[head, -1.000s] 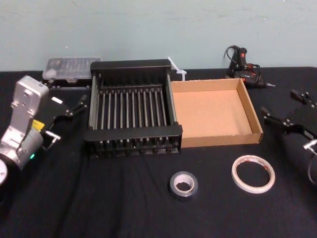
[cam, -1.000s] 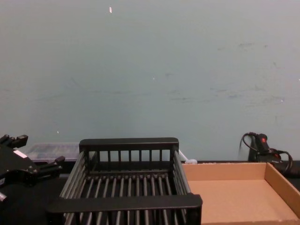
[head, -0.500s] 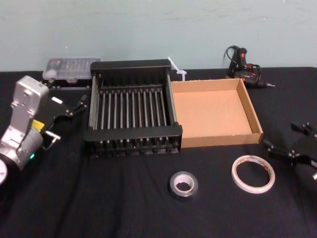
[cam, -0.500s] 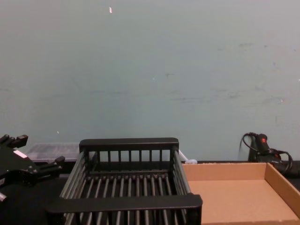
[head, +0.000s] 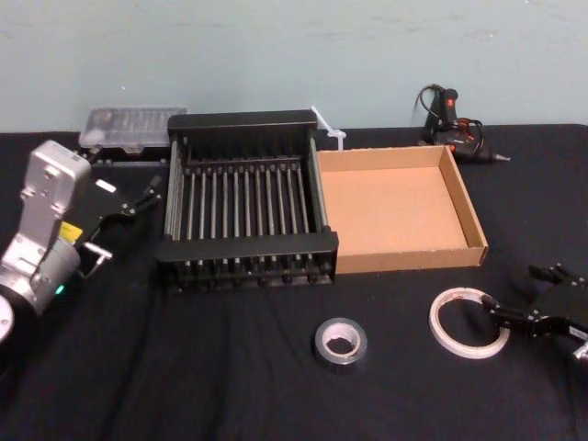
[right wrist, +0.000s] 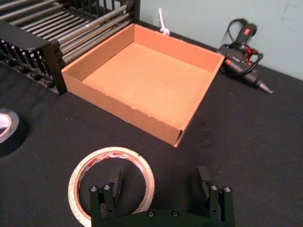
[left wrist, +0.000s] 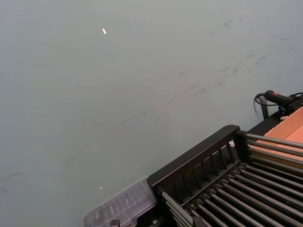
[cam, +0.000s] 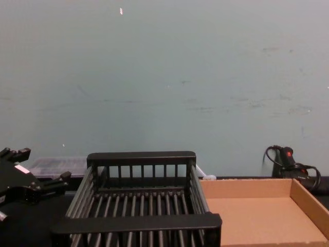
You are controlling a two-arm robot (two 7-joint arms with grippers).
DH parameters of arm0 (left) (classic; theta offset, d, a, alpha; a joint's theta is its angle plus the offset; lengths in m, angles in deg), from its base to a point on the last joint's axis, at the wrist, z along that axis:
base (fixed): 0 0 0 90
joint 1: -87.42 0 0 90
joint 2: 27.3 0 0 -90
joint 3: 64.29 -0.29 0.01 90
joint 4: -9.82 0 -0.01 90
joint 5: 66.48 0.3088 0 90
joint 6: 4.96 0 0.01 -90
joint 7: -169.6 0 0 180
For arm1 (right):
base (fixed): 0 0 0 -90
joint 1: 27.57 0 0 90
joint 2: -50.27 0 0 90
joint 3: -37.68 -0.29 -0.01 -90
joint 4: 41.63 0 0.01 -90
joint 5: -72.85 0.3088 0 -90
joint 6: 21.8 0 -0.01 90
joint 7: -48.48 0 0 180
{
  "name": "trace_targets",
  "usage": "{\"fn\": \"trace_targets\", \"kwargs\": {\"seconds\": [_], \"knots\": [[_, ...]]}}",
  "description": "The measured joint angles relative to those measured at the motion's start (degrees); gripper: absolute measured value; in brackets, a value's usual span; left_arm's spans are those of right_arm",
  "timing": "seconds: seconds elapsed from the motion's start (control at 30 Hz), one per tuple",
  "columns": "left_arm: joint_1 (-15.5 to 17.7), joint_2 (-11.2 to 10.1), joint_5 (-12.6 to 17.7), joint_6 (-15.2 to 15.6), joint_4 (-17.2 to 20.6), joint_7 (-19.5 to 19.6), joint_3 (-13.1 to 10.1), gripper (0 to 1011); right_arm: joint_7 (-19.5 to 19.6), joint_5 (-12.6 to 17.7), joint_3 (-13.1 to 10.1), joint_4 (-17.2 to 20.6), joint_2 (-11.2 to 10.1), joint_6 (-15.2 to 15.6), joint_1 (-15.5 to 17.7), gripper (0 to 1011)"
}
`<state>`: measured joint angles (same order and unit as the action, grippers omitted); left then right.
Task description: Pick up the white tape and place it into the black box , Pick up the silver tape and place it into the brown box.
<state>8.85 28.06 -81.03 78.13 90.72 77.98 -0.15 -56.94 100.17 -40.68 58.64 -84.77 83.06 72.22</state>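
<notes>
while the right gripper (right wrist: 158,182) hangs at the white tape (right wrist: 111,177) with jaws spread wide, left gripper (head: 124,225) sits parked beside the black box (head: 243,207); its jaws look released too

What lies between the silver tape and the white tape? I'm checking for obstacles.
Only bare black tablecloth separates the silver tape from the white tape, in the head view.

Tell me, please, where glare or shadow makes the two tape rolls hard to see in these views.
Head view: soft, even light; the silver tape shows a mild sheen and stays readable; the white tape stands out on the black tablecloth, partly behind the right end effector. Right wrist view: no glare on the white tape; the silver tape is cut off at the edge.
</notes>
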Motion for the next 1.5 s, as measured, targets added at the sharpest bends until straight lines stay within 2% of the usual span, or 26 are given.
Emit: {"fn": "trace_targets", "kwargs": {"seconds": [0.27, 0.7, 1.5], "knots": [[0.00, 0.00, 0.00, 0.00, 0.00, 0.00, 0.00, 1001, -1.80, -0.37, 0.92, -2.25, 2.15, 2.13, -2.03, 1000], [0.00, 0.00, 0.00, 0.00, 0.00, 0.00, 0.00, 1001, -2.76, -2.49, 1.50, -4.38, 4.74, 3.40, -3.73, 1000], [0.00, 0.00, 0.00, 0.00, 0.00, 0.00, 0.00, 1002, -4.57, -4.21, 0.49, -5.46, 6.86, 5.57, -4.28, 1000]]}}
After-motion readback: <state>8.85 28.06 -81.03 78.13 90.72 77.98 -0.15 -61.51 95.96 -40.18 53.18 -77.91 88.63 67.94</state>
